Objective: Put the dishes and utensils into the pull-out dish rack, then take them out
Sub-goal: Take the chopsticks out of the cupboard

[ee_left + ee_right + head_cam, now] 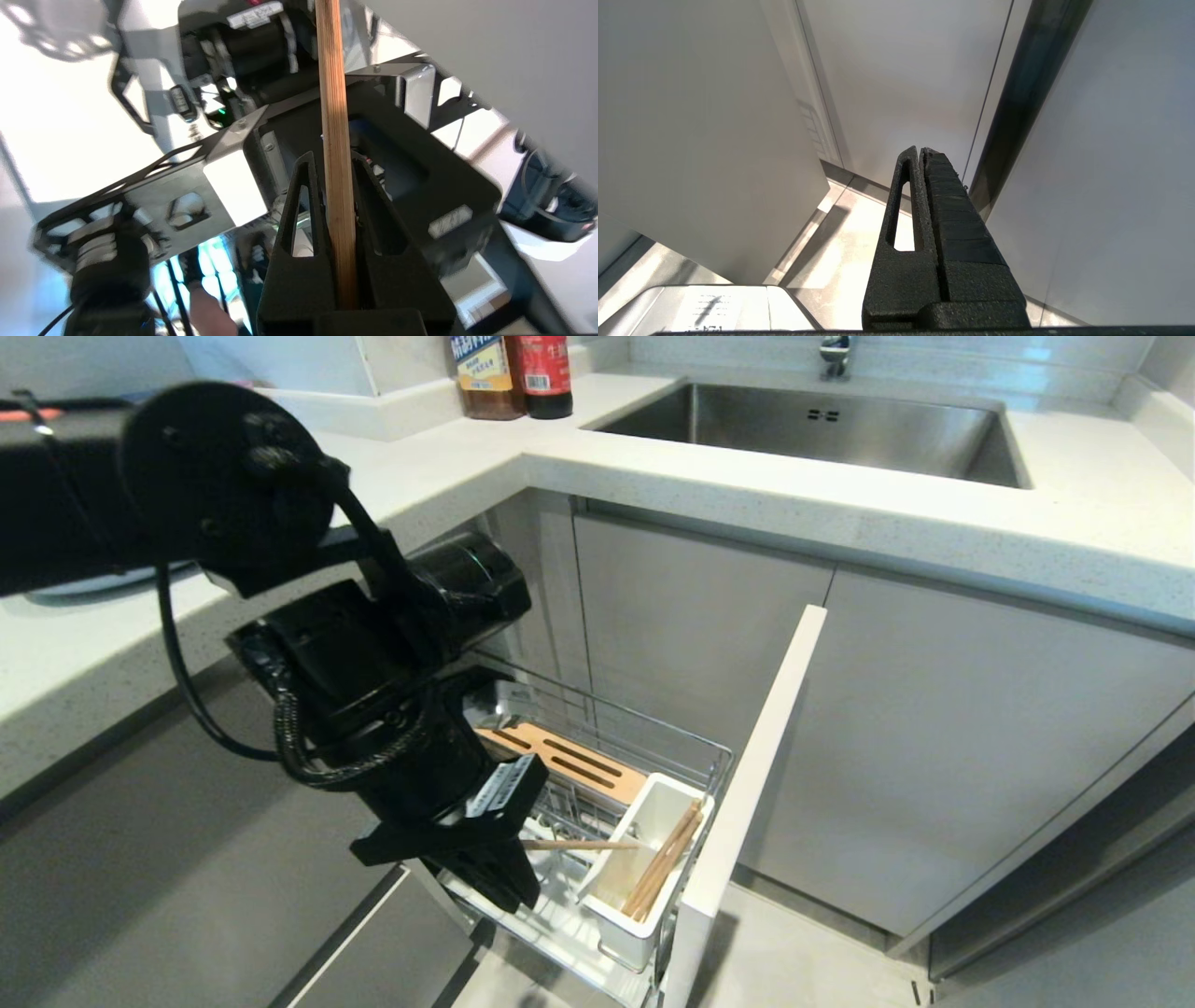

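- One chopstick (579,845) is pinched in our left tool (509,868), lying level above the pull-out dish rack (653,747) (the wrist view shows it (336,154) clamped between both fingers (299,219)).
- Several more chopsticks (665,873) lean in the white utensil holder (644,896) at the rack's near end, beside the slotted wooden strip (569,761).
- Our right tool (922,154) is pressed together, empty, near pale cabinet panels (700,130) above the floor (840,261).

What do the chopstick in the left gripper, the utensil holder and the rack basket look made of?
Chopstick, pinched in the left gripper: light wood or bamboo, with lengthwise grain and a matte surface. Utensil holder: probably white plastic, smooth and uniform. Rack basket: thin shiny metal wire, likely chromed.
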